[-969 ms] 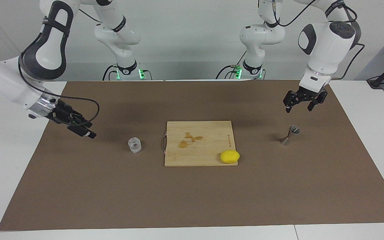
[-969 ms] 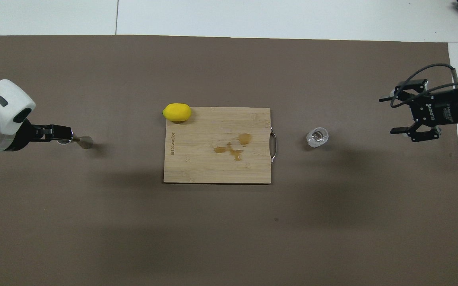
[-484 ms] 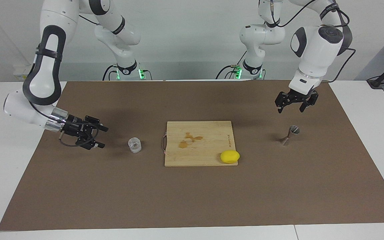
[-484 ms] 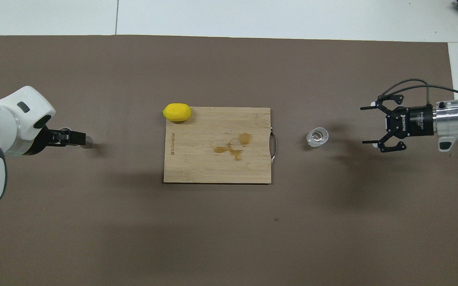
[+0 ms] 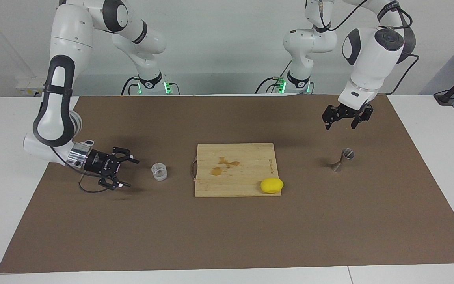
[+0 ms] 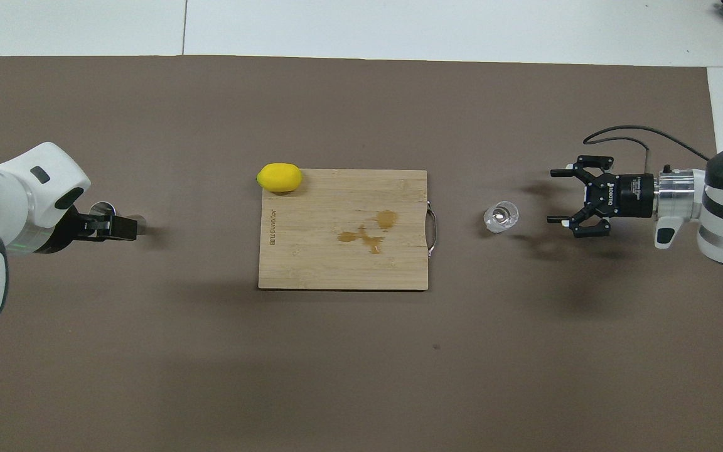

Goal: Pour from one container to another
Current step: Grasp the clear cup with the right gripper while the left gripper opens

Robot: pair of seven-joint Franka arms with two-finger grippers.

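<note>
The small clear glass cup (image 5: pixel 159 172) (image 6: pixel 501 216) stands upright on the brown mat, beside the board's handle end. My right gripper (image 5: pixel 131 172) (image 6: pixel 551 196) is low over the mat, lying sideways and open. Its fingertips point at the cup, a short gap away, and it holds nothing. The silver hourglass jigger (image 5: pixel 342 159) (image 6: pixel 140 220) stands toward the left arm's end of the table. My left gripper (image 5: pixel 340 126) (image 6: pixel 124 227) hangs well above it, open and empty, and partly covers the jigger in the overhead view.
A wooden cutting board (image 5: pixel 246 157) (image 6: pixel 311 263) with a brown stain lies in the middle of the mat. A yellow lemon (image 5: pixel 271 185) (image 6: pixel 280 177) rests on its corner toward the jigger.
My right gripper has swung in low toward the glass cup, closing most of the gap. My left gripper has drifted a little toward the middle, above the jigger. Both stay open.
</note>
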